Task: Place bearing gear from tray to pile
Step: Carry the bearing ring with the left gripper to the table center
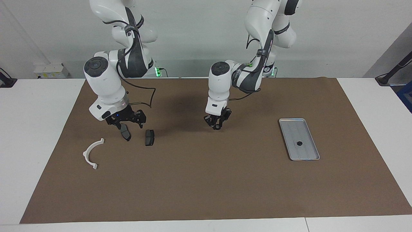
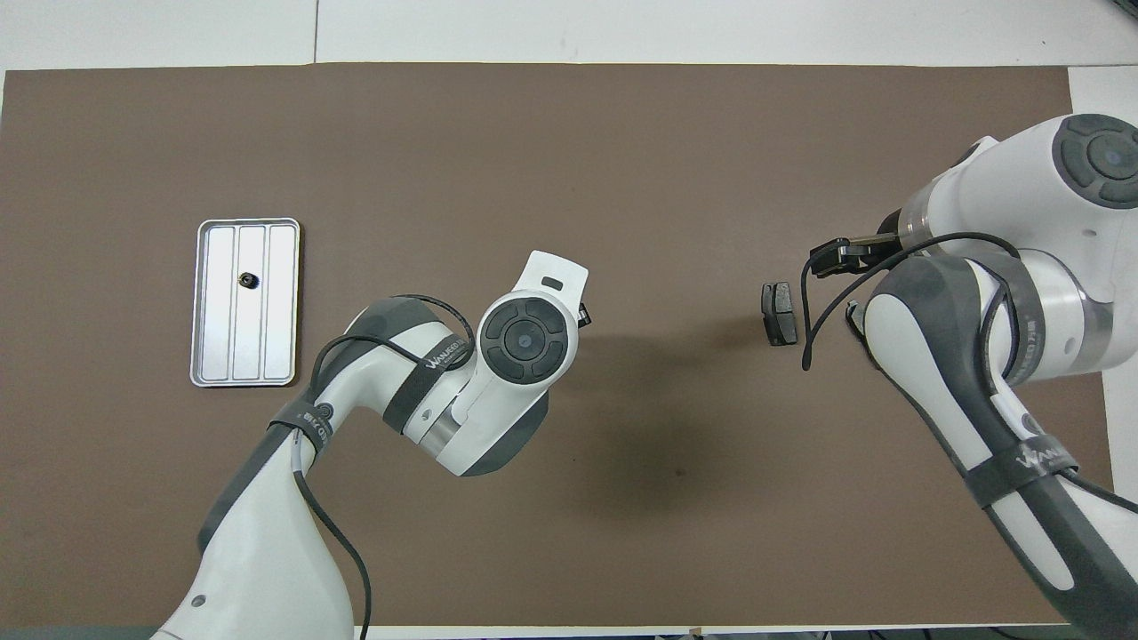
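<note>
The silver tray [image 1: 311, 152] lies toward the left arm's end of the table, with one small dark bearing gear [image 1: 299, 143] on its ribbed floor. From overhead the bearing gear [image 2: 244, 281] sits in the tray [image 2: 277, 351] as well. The pile lies toward the right arm's end: a white half-ring bracket [image 1: 92, 153] and two dark brake pads [image 1: 149, 137] [image 1: 125, 132]. My left gripper [image 1: 216, 125] hangs over the mat's middle, fingertips partly open. I cannot tell whether anything sits between them. My right gripper [image 1: 126, 120] stands open high above one brake pad.
A brown mat [image 1: 206, 180] covers most of the white table [image 1: 32, 129]. The right arm hides the bracket and one pad from overhead, where one brake pad [image 2: 780, 313] shows. A black cable [image 1: 151, 96] loops beside the right wrist.
</note>
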Robot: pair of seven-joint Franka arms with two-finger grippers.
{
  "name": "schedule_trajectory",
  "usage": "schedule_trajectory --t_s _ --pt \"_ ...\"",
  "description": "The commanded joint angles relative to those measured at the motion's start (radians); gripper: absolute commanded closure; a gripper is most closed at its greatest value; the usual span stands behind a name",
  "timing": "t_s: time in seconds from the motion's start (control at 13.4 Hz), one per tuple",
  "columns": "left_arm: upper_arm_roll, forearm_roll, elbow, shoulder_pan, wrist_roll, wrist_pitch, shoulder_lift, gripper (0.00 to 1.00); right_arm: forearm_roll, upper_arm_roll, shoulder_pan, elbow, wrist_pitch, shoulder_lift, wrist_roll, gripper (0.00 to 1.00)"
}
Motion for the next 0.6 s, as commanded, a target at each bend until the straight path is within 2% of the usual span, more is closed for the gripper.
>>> schedule_trajectory --t_s 0.0,0.52 --pt "0.02 0.027 0.008 -0.01 -0.022 0.02 0.023 1.0 -0.002 0.005 -0.009 -0.001 0.003 -0.008 0.012 0.0" --pt "0.019 0.029 -0.035 -0.006 -0.019 0.074 0.023 1.0 -0.002 0.005 -0.014 -0.012 0.008 -0.009 0.019 0.0"
